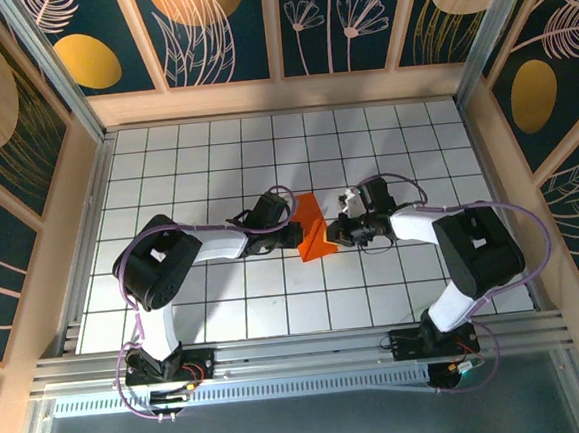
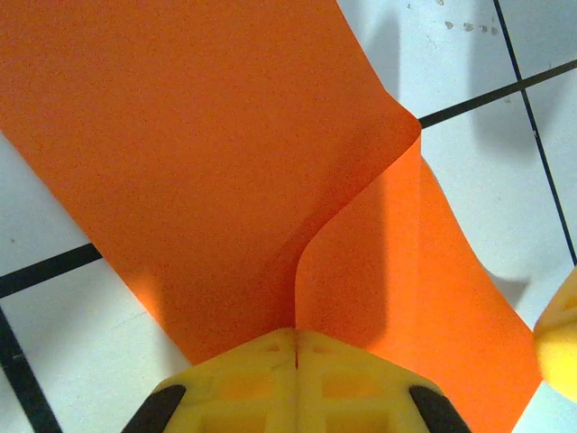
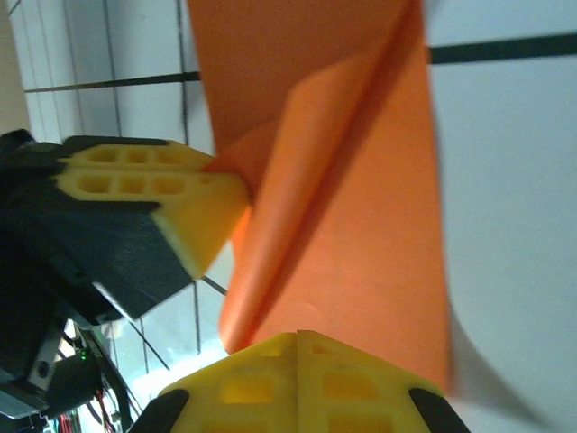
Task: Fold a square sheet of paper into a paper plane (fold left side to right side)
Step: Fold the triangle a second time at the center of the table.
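The square sheet of paper (image 1: pixel 314 233) is bright orange and creased into a pointed wedge on the white grid, between both grippers. In the left wrist view one flap of the sheet (image 2: pixel 180 162) stands up and curls, and its edge runs into the seam of my left gripper (image 2: pixel 296 336), which is shut on it. My left gripper (image 1: pixel 293 236) sits at the wedge's left edge. My right gripper (image 1: pixel 336 235) is at the right edge. In the right wrist view my right gripper (image 3: pixel 297 338) is shut and is moving just above the flat lower layer of the sheet (image 3: pixel 379 234), with the left gripper's fingers (image 3: pixel 180 194) pinching the raised flap.
The white gridded table (image 1: pixel 204 153) is bounded by wooden walls (image 1: pixel 280 95) at the back and on both sides. Metal rails (image 1: pixel 300 351) carrying the two arm bases run along the near edge. Both arms reach inward and almost meet at the table's middle.
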Robot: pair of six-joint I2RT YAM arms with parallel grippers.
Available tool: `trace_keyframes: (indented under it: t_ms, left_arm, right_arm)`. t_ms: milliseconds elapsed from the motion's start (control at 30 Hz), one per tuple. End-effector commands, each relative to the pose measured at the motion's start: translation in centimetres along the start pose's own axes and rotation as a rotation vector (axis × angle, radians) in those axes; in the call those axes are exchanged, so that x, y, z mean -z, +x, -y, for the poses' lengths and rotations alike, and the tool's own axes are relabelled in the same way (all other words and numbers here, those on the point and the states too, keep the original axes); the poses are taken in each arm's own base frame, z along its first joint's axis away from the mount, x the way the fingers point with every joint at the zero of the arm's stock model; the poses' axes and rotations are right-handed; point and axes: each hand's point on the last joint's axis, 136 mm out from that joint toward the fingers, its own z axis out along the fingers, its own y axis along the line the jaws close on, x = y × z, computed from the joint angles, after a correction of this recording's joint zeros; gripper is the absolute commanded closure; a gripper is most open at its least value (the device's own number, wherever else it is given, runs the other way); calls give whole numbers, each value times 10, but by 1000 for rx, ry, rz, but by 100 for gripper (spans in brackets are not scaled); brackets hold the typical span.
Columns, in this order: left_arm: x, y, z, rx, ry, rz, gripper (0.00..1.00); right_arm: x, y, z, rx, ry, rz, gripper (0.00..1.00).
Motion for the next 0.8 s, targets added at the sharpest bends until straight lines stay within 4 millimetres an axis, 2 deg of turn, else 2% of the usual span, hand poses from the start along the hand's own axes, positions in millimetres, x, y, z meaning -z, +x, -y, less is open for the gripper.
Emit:
trace_keyframes:
  t_ms: [0,167,300,767]
  left_arm:
    - [-8,15,-17,1,-50,-58,100]
    - [-8,15,-16,0,-50,-59,100]
    - [-8,16,-17,1,-52,-61,100]
    - [-8,17,-18,0,-53,-63,100]
  right_arm:
    - [-8,-10,-21,22,-49,12,100]
    - [-18,-20,-32,30,-76,22,100]
    - [-28,-18,-35,38,-79,-4,100]
    - [-41,-4,0,-12,34,-40,100]
